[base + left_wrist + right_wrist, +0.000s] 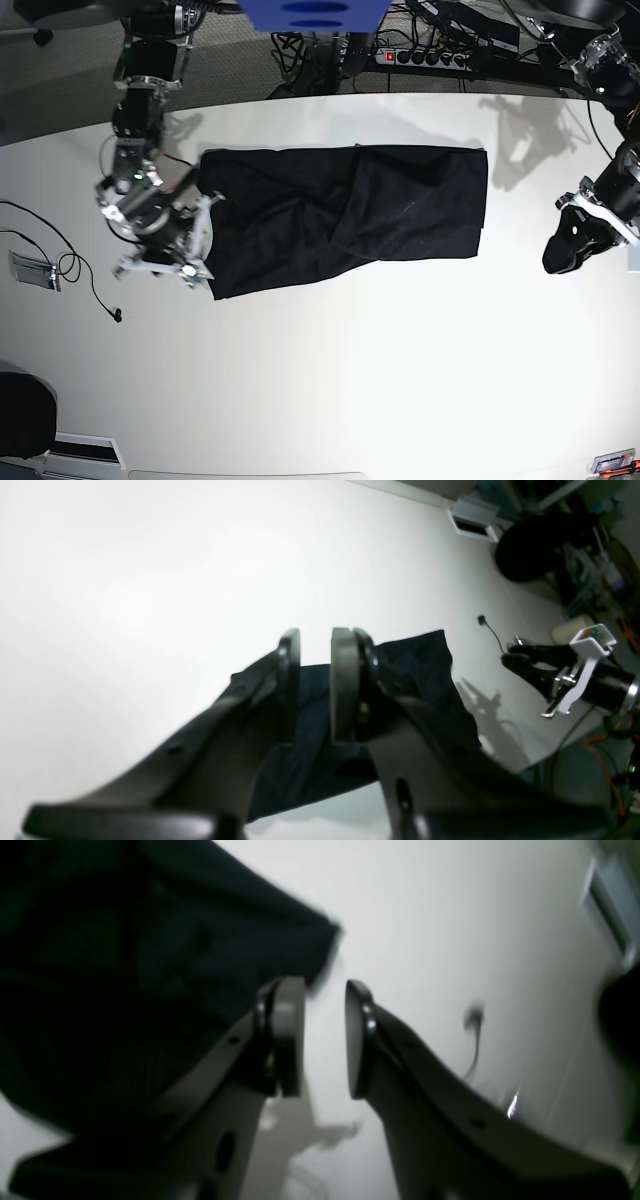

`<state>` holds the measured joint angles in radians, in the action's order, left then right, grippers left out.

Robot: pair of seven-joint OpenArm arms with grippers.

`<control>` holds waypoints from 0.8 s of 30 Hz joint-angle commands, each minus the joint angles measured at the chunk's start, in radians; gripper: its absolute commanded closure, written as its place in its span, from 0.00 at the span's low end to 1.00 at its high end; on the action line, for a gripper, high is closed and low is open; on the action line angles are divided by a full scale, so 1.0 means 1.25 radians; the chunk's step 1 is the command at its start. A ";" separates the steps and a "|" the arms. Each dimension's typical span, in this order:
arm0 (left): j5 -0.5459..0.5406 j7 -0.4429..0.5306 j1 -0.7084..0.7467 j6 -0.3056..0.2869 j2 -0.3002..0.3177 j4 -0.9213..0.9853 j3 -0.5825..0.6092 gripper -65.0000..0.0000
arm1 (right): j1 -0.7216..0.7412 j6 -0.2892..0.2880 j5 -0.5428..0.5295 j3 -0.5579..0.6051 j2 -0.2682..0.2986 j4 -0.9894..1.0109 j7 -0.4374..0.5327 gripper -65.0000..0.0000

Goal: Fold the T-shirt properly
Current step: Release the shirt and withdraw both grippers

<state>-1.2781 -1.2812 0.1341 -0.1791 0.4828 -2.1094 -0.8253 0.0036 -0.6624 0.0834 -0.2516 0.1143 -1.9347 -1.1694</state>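
The black T-shirt [345,215] lies in a wide, uneven shape on the white table [330,380]. At the shirt's left edge stands my right gripper [203,243]. In the right wrist view it [324,1010] is open, with bare table showing through the gap and the T-shirt [125,980] just to its left. My left gripper [567,250] hovers over the table to the right of the shirt, apart from it. In the left wrist view it [316,650] is open with nothing between the pads, and the T-shirt [420,665] lies beyond it.
A thin black cable [95,290] and a small flat device [30,270] lie near the table's left edge. A power strip [430,55] and wiring sit behind the table. A dark rounded object [20,420] is at the lower left.
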 commanded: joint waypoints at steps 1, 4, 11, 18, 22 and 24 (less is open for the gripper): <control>-0.012 0.013 -0.006 -0.002 0.024 -0.012 -0.006 0.83 | 0.017 0.002 -0.046 -0.015 0.007 -0.011 0.016 0.80; -0.012 0.013 -0.006 -0.037 0.028 -0.012 -0.006 0.83 | 0.058 0.000 -0.163 -0.024 0.032 -0.011 -0.013 0.77; -0.012 -0.013 0.003 -0.104 0.031 -0.012 -0.007 0.78 | 0.066 -0.023 -0.512 -0.025 0.145 -0.009 -0.015 0.38; -0.012 -0.013 0.007 -0.107 0.031 -0.012 -0.039 0.78 | 0.070 -0.027 -0.520 -0.042 0.187 0.018 -0.021 0.26; -0.012 -0.013 0.007 -0.137 0.031 -0.012 -0.085 0.78 | 0.071 -0.025 -0.319 -0.044 0.183 0.061 -0.069 0.26; -0.012 -0.014 0.019 -0.143 0.031 -0.012 -0.103 0.78 | 0.069 -0.025 -0.200 -0.041 0.134 0.059 -0.083 0.26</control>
<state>-1.2770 -1.3167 0.1585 -0.3538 0.5018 -2.1098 -0.9459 0.0742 -0.6899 -0.1272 -0.3027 0.2863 -1.8431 -1.2953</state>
